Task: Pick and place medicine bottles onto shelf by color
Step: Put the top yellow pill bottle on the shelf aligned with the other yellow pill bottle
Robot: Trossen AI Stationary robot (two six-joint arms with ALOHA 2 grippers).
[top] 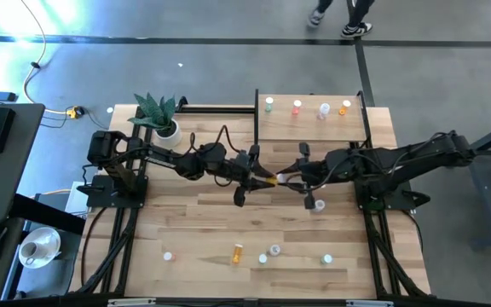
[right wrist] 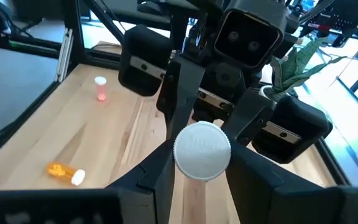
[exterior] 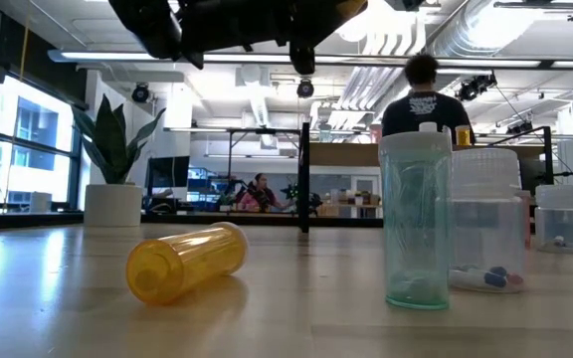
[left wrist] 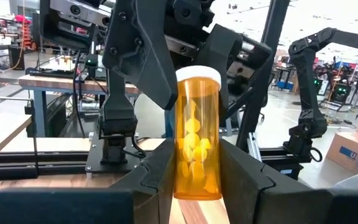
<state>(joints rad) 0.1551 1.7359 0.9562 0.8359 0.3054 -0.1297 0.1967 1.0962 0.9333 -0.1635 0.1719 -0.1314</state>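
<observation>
An orange medicine bottle (left wrist: 197, 137) with a white cap (right wrist: 202, 151) hangs level above the table's middle (top: 273, 179). My left gripper (left wrist: 197, 177) is shut on it, reaching in from the table's left. My right gripper (right wrist: 202, 177) comes from the right, and its fingers stand on either side of the cap, slightly apart. The shelf (top: 314, 128) at the far right carries several bottles along its far edge. More bottles stand near the front edge (top: 274, 250), and an orange one (top: 237, 253) lies on its side. My left gripper pinches the orange bottle's body (left wrist: 194, 180) at its bottom end between its two fingers. The fingers come level from the table's left and lie along the bottle. The bottle is clear of the table, its cap pointing toward my right gripper. Whether my right gripper touches the cap I cannot tell.
A potted plant (top: 165, 119) stands at the far left. One small bottle (top: 319, 205) stands under my right arm. In the low view a lying orange bottle (exterior: 187, 264), a teal bottle (exterior: 416, 219) and a clear one (exterior: 485, 229) are close by. A person stands beyond the table.
</observation>
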